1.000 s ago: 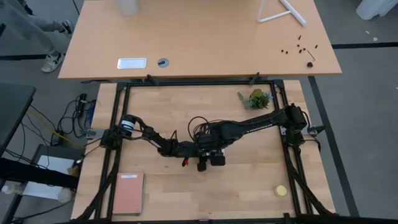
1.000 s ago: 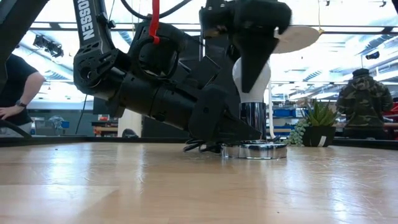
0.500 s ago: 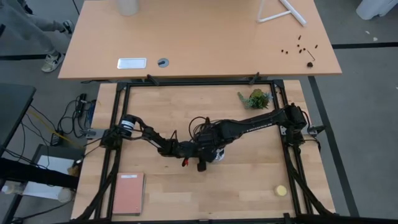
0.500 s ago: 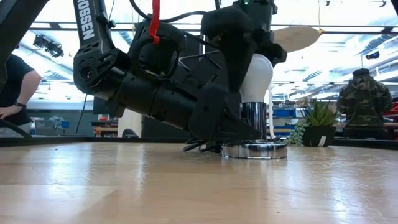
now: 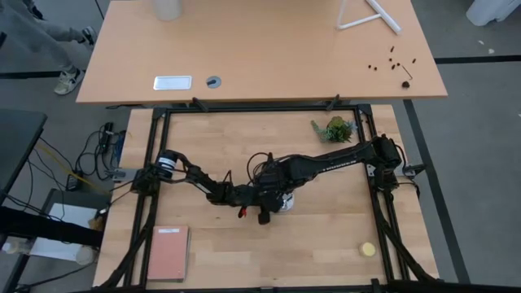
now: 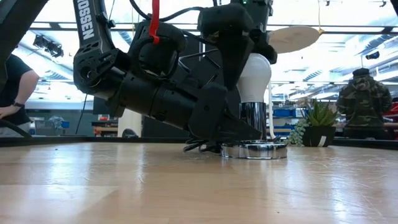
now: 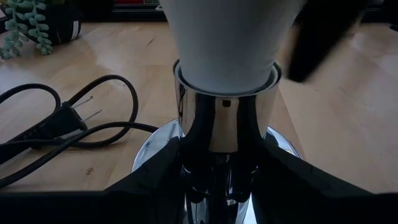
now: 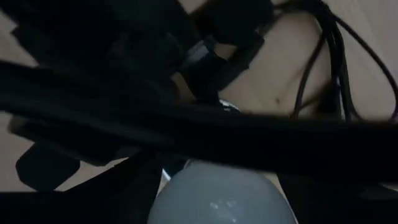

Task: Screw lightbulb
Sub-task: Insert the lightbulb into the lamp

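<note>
The left gripper (image 7: pixel 217 180) clamps the chrome socket (image 7: pixel 225 134) at frame centre. The right gripper's (image 6: pixel 239 43) fingers sit around the lightbulb (image 6: pixel 255 78); whether they press it cannot be told. The bulb stands upright in the socket, above the round base (image 6: pixel 255 149).

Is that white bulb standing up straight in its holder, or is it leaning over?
Upright. The lightbulb stands straight, narrow end down in the chrome socket; the left wrist view shows it seated in the collar.
</note>
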Robot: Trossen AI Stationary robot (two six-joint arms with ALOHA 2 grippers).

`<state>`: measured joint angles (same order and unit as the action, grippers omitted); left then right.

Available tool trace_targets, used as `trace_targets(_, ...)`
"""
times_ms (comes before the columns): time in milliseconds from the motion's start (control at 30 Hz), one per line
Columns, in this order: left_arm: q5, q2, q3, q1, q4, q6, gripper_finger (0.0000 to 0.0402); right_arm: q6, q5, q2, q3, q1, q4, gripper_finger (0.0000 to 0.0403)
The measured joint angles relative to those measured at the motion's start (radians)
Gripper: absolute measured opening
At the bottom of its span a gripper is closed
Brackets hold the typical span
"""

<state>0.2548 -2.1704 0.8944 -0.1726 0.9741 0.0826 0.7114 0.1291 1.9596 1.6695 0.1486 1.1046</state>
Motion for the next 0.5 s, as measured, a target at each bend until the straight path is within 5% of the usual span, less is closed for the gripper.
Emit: trace_targets(500,-0.001,0.000,0.000,0.000,-0.004,0.000,0.0195,-0.249,0.015,-0.029,0.108,0.003,0.089,0.0398)
